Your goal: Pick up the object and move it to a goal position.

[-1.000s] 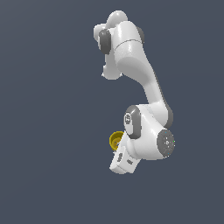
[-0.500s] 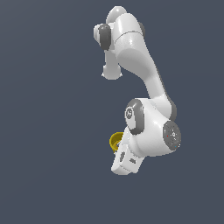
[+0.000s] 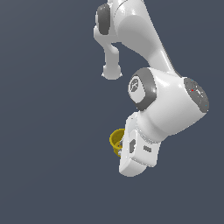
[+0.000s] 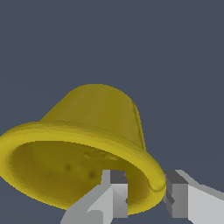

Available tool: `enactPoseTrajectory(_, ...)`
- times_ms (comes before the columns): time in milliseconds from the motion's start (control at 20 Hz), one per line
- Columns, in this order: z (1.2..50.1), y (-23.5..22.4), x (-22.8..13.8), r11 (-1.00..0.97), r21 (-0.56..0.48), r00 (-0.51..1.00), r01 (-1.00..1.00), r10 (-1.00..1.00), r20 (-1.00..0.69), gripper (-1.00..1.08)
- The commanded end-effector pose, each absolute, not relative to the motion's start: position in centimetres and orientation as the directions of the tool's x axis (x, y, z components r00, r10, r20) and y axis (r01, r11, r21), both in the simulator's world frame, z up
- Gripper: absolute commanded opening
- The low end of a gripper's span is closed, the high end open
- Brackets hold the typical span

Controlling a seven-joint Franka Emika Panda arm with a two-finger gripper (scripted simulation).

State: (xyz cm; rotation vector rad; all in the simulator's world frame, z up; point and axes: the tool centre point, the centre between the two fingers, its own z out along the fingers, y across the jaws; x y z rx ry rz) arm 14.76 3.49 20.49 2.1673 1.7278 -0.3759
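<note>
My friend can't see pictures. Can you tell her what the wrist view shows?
A yellow cup fills most of the view, its open rim facing the camera. The robot's tool straddles the rim, with one grey finger inside the cup and the other outside. Behind is plain dark grey.

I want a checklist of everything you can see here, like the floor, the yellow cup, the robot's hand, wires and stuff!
Surface: plain dark grey-blue all over; no edge or markings seen.
Job's things: yellow cup, its open mouth facing the wrist camera; in the exterior view it peeks out beside the robot's hand.
Clutter: nothing seen.
Gripper: gripper has one finger inside the cup and the other outside, with the rim between them; whether it is squeezing cannot be told.
Cables: nothing seen.
Surroundings: only the white arm; no goal marker seen.
</note>
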Motion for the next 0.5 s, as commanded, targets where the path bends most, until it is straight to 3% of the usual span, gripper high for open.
enactPoseTrajectory(0, 24.3, 3.8, 15.5, -0.149, 0.154, 0.199, 0.977, 0.898, -0.393, -1.00)
enactPoseTrajectory(450, 37.0, 5.0, 16.2, 0.028, 0.332, 0.093, 0.943, 0.934, -0.344, -1.00)
